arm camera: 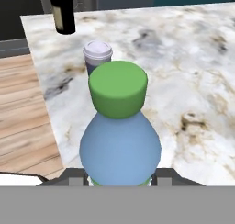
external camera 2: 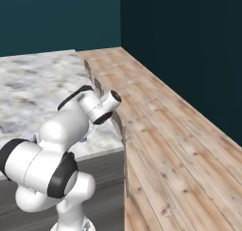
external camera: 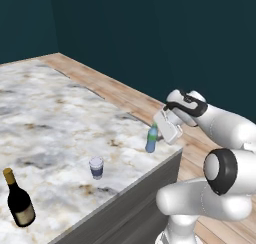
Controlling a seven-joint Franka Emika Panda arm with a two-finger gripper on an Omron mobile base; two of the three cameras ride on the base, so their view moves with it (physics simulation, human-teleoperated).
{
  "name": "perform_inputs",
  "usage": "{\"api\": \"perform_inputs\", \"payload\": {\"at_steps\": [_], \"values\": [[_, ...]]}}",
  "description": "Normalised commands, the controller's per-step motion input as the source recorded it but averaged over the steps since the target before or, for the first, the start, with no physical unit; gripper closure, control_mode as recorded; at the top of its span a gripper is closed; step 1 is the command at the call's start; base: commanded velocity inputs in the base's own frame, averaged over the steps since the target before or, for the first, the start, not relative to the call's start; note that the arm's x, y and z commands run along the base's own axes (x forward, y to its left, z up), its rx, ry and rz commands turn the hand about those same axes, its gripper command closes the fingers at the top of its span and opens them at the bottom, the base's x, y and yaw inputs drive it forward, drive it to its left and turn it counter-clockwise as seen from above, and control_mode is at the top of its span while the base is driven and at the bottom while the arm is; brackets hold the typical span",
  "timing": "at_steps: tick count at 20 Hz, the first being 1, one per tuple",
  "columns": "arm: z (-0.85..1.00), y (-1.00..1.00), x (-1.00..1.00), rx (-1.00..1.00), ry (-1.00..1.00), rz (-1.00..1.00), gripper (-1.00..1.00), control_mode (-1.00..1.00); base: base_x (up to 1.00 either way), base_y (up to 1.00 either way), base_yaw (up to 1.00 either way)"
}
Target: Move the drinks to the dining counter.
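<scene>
A: Where are the 3 drinks?

B: All on the large marbled white-and-tan dining counter [external camera: 60, 118]. The tall dark glass wine bottle with a gold neck [external camera: 19, 199] stands near the front edge, the short white-and-purple lidded cup [external camera: 96, 167] is mid-counter, and the small blue plastic bottle with a green cap [arm camera: 120, 131] stands near the corner.

A: And the two-finger gripper [external camera: 161, 134]?

B: Its jaws sit pinched on the small bottle's lower body, one on each side.

A: How will it handle?

B: Likely light, smooth, a bit slippery and squeezable. The straight lower body is the sensible hold; the shoulder tapers.
</scene>
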Motion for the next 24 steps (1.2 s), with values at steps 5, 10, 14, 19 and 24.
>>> {"api": "perform_inputs", "payload": {"at_steps": [5, 10, 14, 19, 24], "values": [[-0.19, 0.00, 0.00, 0.00, 0.00, 0.00, 1.00, -1.00, 0.00, 0.00, 0.00], [-0.13, 0.00, 0.02, 0.00, 0.00, 0.00, 1.00, -1.00, 0.00, 0.00, 0.00], [-0.06, 0.00, 0.04, 0.00, -0.01, 0.00, 1.00, -1.00, 0.00, 0.00, 0.00], [-0.08, 0.00, 0.03, 0.00, -0.02, 0.00, 1.00, -1.00, 0.00, 0.00, 0.00], [-0.12, 0.00, 0.13, 0.00, -0.02, 0.00, 1.00, -1.00, 0.00, 0.00, 0.00]]}}
